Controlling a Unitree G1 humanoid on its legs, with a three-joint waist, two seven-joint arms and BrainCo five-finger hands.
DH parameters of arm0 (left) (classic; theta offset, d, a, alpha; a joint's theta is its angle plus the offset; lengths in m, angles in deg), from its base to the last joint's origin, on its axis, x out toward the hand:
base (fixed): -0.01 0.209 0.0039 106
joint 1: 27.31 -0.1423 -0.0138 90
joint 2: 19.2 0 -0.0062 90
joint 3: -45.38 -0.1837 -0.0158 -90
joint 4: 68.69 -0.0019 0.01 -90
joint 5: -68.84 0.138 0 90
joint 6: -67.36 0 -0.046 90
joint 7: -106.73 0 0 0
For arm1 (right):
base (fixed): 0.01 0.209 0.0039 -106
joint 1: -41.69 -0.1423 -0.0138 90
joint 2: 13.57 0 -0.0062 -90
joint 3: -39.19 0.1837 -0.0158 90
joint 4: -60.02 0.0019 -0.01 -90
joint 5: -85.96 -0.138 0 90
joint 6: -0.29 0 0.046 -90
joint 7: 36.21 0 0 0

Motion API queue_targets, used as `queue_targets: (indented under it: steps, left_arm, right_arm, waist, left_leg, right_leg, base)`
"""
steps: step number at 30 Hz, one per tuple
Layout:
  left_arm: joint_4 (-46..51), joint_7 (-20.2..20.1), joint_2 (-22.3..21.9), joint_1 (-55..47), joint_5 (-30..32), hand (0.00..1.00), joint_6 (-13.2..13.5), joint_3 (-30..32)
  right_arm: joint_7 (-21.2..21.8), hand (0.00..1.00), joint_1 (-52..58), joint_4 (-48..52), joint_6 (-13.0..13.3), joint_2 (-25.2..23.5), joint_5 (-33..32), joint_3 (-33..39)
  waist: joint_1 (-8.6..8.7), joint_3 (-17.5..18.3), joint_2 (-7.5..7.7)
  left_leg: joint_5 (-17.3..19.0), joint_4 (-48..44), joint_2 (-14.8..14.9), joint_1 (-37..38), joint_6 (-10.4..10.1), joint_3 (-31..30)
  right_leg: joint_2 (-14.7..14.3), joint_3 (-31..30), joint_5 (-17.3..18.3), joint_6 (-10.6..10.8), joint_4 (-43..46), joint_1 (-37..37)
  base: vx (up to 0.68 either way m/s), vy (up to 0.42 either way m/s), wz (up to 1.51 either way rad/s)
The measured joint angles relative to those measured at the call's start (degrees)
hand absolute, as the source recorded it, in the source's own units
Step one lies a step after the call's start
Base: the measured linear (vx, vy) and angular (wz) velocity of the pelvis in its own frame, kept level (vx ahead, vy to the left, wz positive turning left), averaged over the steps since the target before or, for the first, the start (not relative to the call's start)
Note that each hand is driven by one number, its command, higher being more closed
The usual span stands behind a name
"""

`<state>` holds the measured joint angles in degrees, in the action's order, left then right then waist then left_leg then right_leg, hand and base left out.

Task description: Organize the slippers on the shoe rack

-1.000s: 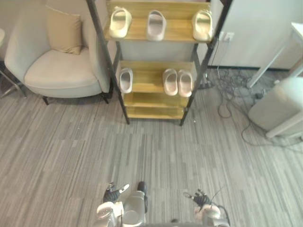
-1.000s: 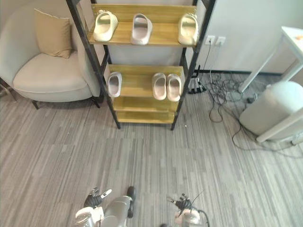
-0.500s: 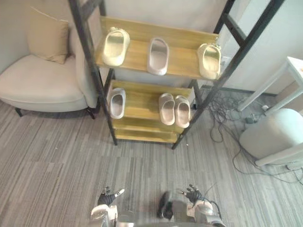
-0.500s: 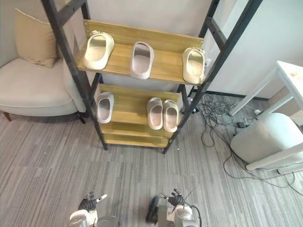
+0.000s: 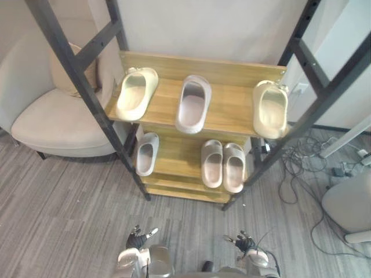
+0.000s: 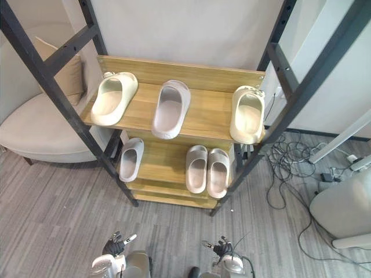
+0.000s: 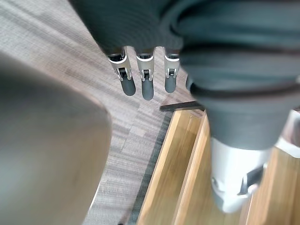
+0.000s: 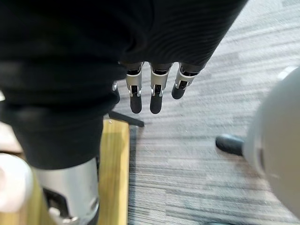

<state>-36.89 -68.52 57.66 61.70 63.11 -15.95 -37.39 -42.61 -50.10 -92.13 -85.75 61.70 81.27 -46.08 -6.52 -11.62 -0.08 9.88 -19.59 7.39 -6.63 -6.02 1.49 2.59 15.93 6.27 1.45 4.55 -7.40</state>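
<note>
The shoe rack (image 5: 203,66) has a black frame and wooden shelves. On its upper shelf lie a cream slipper (image 5: 137,92) at the left, a pale grey slipper (image 5: 193,103) in the middle and a second cream slipper (image 5: 270,108) at the right edge. The shelf below carries one grey slipper (image 5: 147,153) at the left and a beige pair (image 5: 223,165) side by side at the right. My left hand (image 5: 138,238) and right hand (image 5: 243,241) hang low in front of the rack, both open and holding nothing. Their straight fingers (image 7: 146,84) (image 8: 154,96) point at the floor by the rack's foot.
A beige armchair (image 5: 52,119) with a cushion stands just left of the rack. Loose cables (image 5: 301,159) lie on the grey striped floor at the right, beside a rounded white object (image 5: 351,202). A white wall rises behind the rack.
The camera has moved closer to the rack, which now looms larger with its upper shelf in the middle. Both hands stay low and open.
</note>
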Motion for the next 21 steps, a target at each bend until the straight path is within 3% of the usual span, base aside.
queue_targets:
  steps: [1, 5, 8, 14, 18, 20, 21]
  left_arm:
    - [0.03, -0.02, 0.64, 0.19, -0.04, 0.0, 0.0, -0.37]
    - [-0.91, -0.07, 1.28, 0.34, 0.07, 0.0, 0.03, -0.46]
    - [-1.8, -0.29, 2.4, 0.34, 0.96, 0.0, 0.0, -2.55]
    - [-2.13, -0.24, 2.96, 0.22, 1.12, 0.0, 0.03, -4.31]
    - [-2.06, 0.13, 3.03, -0.36, 1.08, 0.0, 0.12, -3.86]
    - [-2.05, 0.28, 3.03, -0.77, 1.06, 0.0, 0.16, -3.12]
    - [-1.97, 0.42, 3.03, -1.49, 1.08, 0.0, 0.28, -1.96]
  right_arm:
    - [-0.01, 0.0, 0.22, 0.0, 0.0, -0.4, 0.0, 0.02]
    - [0.21, 0.0, 0.36, 0.03, 0.02, -1.51, 0.07, -0.35]
    - [0.33, 0.0, 1.14, 0.04, 0.04, -1.2, 0.12, -0.53]
    - [-0.1, 0.0, 2.02, 2.4, 0.05, 0.02, 0.14, -5.26]
    - [-1.15, 0.0, 6.07, 17.51, 0.26, 0.07, 0.25, -9.2]
    - [-1.33, 0.0, 10.6, 28.12, 0.37, 0.14, 0.41, -10.08]
    - [-1.31, 0.0, 14.95, 39.06, 0.79, 0.19, 2.01, -10.51]
  waist:
    - [0.09, 0.11, 0.9]
    - [0.05, 0.42, 2.21]
    - [0.55, 1.53, 2.51]
    - [1.07, 2.25, 3.1]
    - [1.97, 2.59, 3.23]
    - [2.46, 3.17, 3.57]
    - [2.67, 3.49, 3.63]
  left_leg:
    - [-0.06, 0.32, -0.76, 0.3, 0.12, 0.67]
    - [0.17, 2.62, -2.96, 3.87, 1.02, 2.41]
    - [-0.69, 5.69, -4.18, 5.82, 2.24, 2.72]
    - [-2.31, 8.7, -4.9, 6.97, 2.45, 2.59]
    - [-2.88, 9.49, -4.83, 7.04, 2.59, 3.12]
    - [-3.09, 10.05, -4.72, 7.14, 2.64, 4.02]
    - [-3.39, 10.9, -4.8, 7.72, 2.69, 4.53]
  right_leg:
    - [1.08, -0.01, 0.4, 0.69, 0.1, -0.01]
    - [3.43, -1.12, 0.53, 2.02, 0.02, -1.38]
    - [4.45, -1.44, 0.88, 2.59, -0.15, -1.65]
    - [4.67, -1.81, 0.97, 2.75, -0.18, -1.34]
    - [4.59, -2.9, 0.7, 2.86, 0.16, -0.46]
    - [4.55, -3.86, 0.44, 2.87, 0.14, 0.19]
    - [4.59, -4.47, 0.28, 2.89, 0.12, 0.38]
  base:
    - [0.15, 0.177, 0.07]
    - [0.1, 0.116, -0.13]
    - [0.03, 0.012, -0.07]
    - [-0.01, -0.006, 0.0]
    - [-0.02, -0.004, -0.1]
    - [-0.02, 0.008, -0.21]
    - [0.0, 0.01, -0.19]
